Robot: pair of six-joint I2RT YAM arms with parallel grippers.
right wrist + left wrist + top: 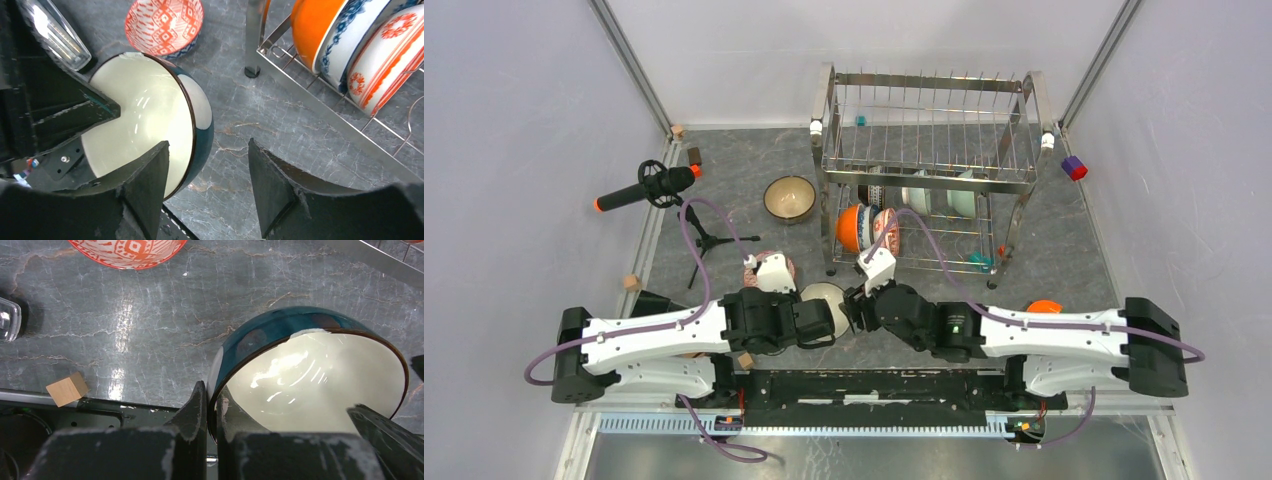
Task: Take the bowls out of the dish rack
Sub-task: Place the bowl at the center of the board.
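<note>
Two tiers make up the chrome dish rack (929,150) at the far side of the table, and its lower tier holds bowls on edge, among them an orange bowl (312,25) and a white bowl with red-orange pattern (385,45). Left of the rack a tan bowl (789,198) sits upright, a red-patterned bowl (164,25) sits nearer the arms, and a teal bowl (310,375) with a white inside is tilted between the two grippers. The left gripper (212,400) is clamped on that bowl's rim, one finger inside and one outside, while the right gripper (207,170) has its jaws spread wide just beside it, holding nothing; a small wooden block (67,388) lies near the table's front edge.
</note>
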